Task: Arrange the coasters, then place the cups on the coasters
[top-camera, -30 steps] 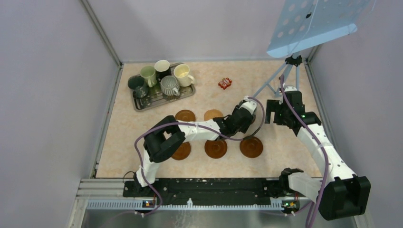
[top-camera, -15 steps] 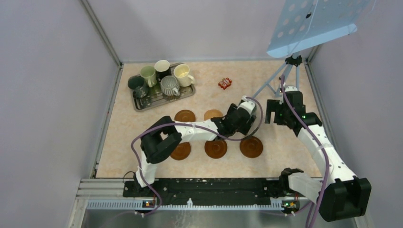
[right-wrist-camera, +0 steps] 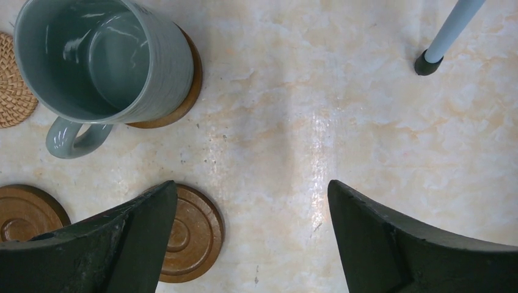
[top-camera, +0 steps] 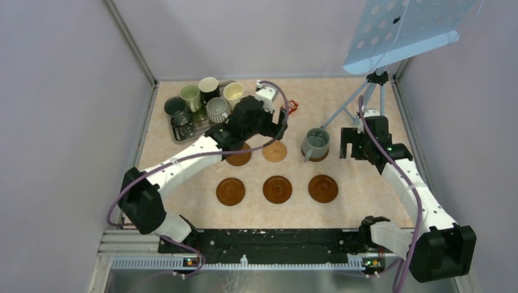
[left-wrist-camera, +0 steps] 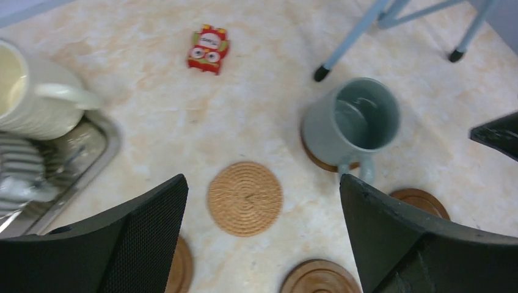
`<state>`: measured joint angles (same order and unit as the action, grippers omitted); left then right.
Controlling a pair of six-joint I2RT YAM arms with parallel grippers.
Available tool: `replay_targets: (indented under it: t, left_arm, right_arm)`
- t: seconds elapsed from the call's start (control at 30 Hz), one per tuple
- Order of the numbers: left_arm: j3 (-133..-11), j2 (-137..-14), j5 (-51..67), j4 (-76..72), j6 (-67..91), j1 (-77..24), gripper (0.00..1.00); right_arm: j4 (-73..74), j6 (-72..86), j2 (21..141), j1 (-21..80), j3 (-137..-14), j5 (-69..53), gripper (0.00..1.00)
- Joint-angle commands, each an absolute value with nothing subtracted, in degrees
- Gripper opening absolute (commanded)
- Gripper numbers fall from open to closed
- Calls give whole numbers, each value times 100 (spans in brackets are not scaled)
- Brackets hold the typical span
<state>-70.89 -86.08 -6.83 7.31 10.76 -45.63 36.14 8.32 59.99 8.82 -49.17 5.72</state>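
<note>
A grey-blue cup (top-camera: 316, 143) (left-wrist-camera: 354, 119) (right-wrist-camera: 104, 58) stands on the dark back-right coaster (right-wrist-camera: 186, 97). My left gripper (top-camera: 276, 127) (left-wrist-camera: 262, 183) hovers open and empty above the tan coaster (top-camera: 275, 151) (left-wrist-camera: 245, 198), well left of that cup. My right gripper (top-camera: 351, 143) (right-wrist-camera: 251, 186) is open and empty just right of the cup. Three bare dark coasters (top-camera: 231, 191) (top-camera: 277, 189) (top-camera: 322, 188) form the front row. Another dark coaster (top-camera: 238, 157) is partly under my left arm. The cream cup (top-camera: 233, 91) (left-wrist-camera: 30, 97), ribbed grey cup (top-camera: 217, 110), pale green cup (top-camera: 190, 94) and others sit on the tray.
The metal tray (top-camera: 183, 133) (left-wrist-camera: 91, 146) lies at the back left. A small red packet (top-camera: 289, 107) (left-wrist-camera: 207, 49) sits behind the coasters. A blue tripod (top-camera: 357, 107) stands at the back right, one foot (right-wrist-camera: 427, 64) near my right gripper.
My left gripper opened, let go of the grey-blue cup on its coaster and swung back left toward the tray. The right arm stayed put.
</note>
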Motion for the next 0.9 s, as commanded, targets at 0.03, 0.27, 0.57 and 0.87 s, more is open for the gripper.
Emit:
replay_targets:
  t: [0.03,0.27,0.57,0.87]
  left_arm:
    - [-7673,-8495,479,1891,747,-3467,99]
    - [-8210,-8676,1373,2848,54,-1910,99]
    - [-8830,-9376,680,2860,911,-1325,99]
    - [-9433,-10322,-941,2372,2505,-2224,99]
  right_arm:
    - [3382,607,6126,837,-5202,411,92]
    - [3429,395,6296,840,-5351,80,94]
    - [3310,250,6735,843,-5535,411,98]
    - [3339,207,7090,840,-5809,495,97]
